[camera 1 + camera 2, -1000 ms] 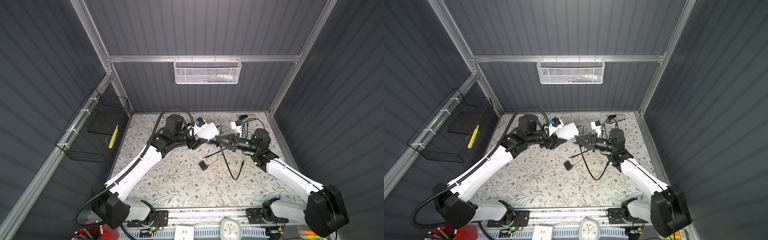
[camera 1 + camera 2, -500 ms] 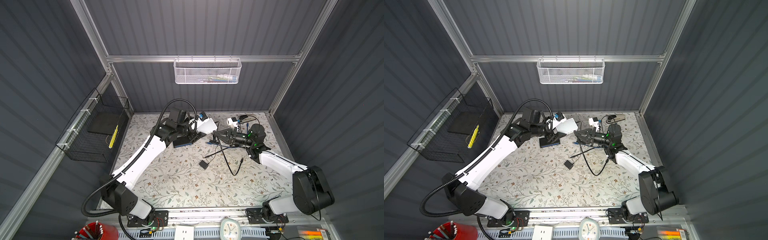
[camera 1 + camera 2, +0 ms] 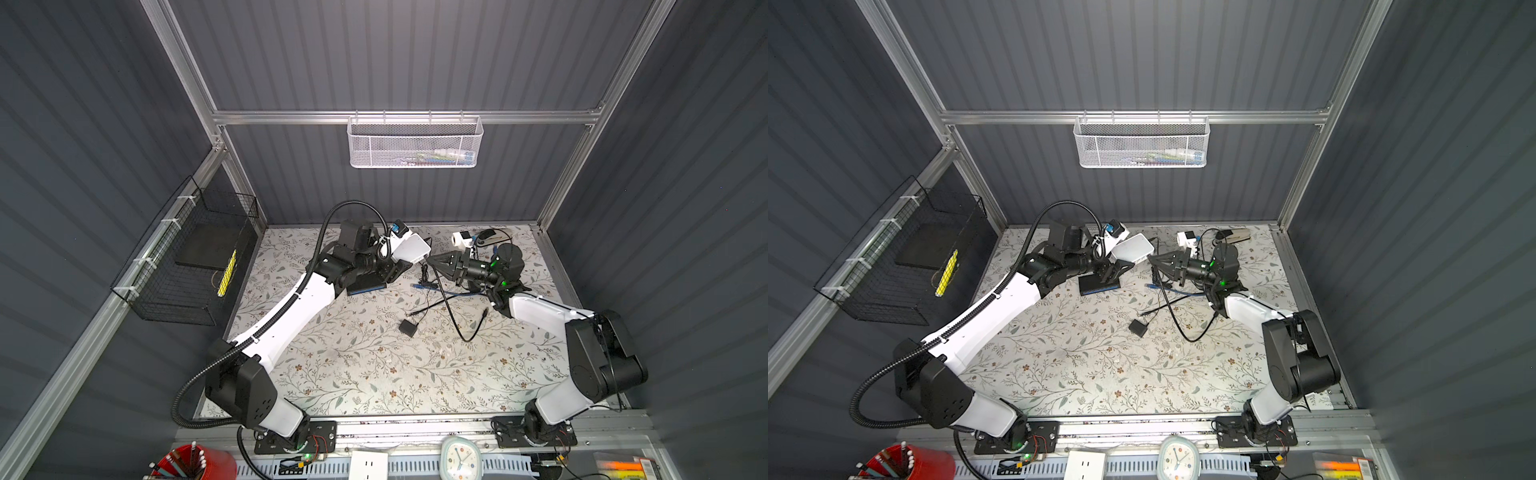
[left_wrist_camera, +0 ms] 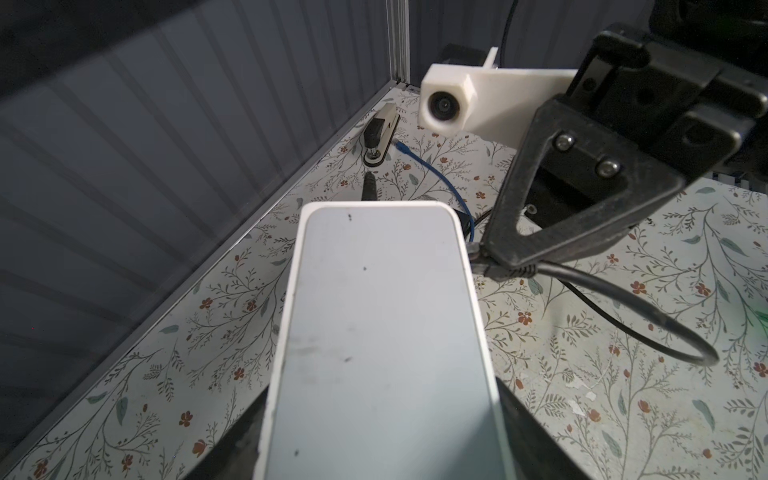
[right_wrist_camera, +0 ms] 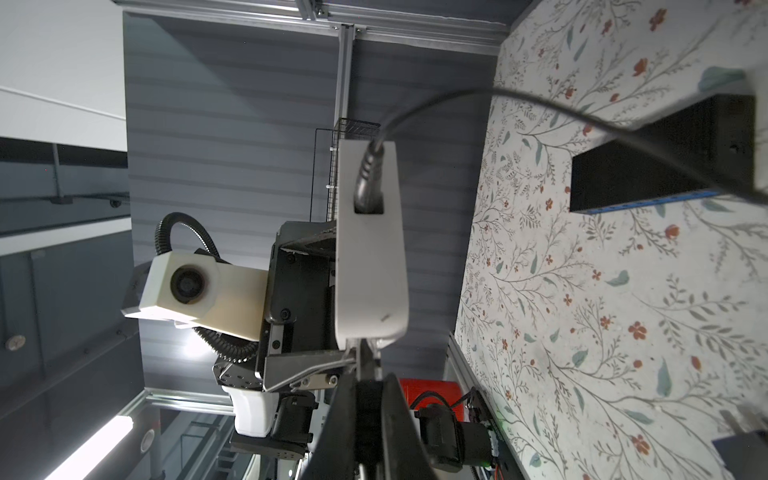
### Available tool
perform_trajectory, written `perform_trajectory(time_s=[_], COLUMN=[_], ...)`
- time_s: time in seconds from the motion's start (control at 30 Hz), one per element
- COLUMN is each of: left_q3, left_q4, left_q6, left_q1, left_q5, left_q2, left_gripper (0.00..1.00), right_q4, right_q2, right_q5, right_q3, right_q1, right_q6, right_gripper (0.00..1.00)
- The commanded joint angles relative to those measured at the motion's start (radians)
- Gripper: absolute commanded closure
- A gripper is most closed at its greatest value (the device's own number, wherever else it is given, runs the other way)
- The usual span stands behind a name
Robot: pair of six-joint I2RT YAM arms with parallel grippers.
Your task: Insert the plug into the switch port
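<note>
Your right gripper (image 4: 484, 255) pinches the plug (image 4: 475, 250), your left gripper (image 5: 338, 297) clamps the switch (image 4: 382, 332); push squarely, straight ahead of the pinch.

A small black block (image 3: 408, 328) lies on the floral tabletop (image 3: 374, 374). A stapler (image 4: 380, 133) sits by the back wall, with a thin blue cable (image 4: 440, 176) ending just beside it. A white mesh basket (image 3: 395, 145) hangs behind — a black wire basket (image 3: 166, 299) at left. Up front: red pencil cup (image 3: 216, 461), clock (image 3: 460, 457).
</note>
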Motion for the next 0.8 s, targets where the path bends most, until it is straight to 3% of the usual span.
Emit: perform_trajectory(time_s=[0.0,0.07,0.17,0.3,0.37,0.47,0.57,0.67,0.77], left_q3=[-0.011,0.033,0.059,0.076,0.072,0.052,0.020,0.009,-0.061], left_q4=[-0.249,-0.304,-0.363,-0.392,-0.357,-0.273,-0.179,-0.146,-0.115], left_q6=[0.119,0.160,0.212,0.232,0.182,0.056,-0.098,-0.132,-0.089], left_q1=[-0.198,-0.205,-0.210,-0.211,-0.209,-0.158,-0.063,-0.020,-0.015], left_q5=[0.587,0.584,0.566,0.552,0.494,0.393,0.328,0.280,0.288], left_q2=[0.048,0.067,0.083,0.101,0.099,0.080,0.041,-0.004,-0.060], left_gripper=[0.75,0.75,0.75,0.74,0.74,0.74,0.75,0.74,0.73], right_q4=[0.158,0.180,-0.151,-0.115,-0.190,-0.366,-0.456,-0.486,-0.540], right_q2=[0.061,0.104,0.063,0.091,0.066,-0.012,-0.085,-0.169,-0.277], right_q5=[0.156,0.095,0.034,-0.018,-0.014,-0.004,0.001,0.004,-0.005], right_q3=[0.178,0.238,0.281,0.275,0.280,0.262,0.202,0.107,0.043], right_q1=[0.022,0.023,0.021,0.008,0.010,0.000,-0.011,-0.018,-0.024], right_q6=[0.076,0.138,-0.039,-0.001,-0.063,-0.197,-0.264,-0.286,-0.348], right_gripper=[1.00,1.00,1.00,1.00,0.97,0.69,0.49,0.39,0.28])
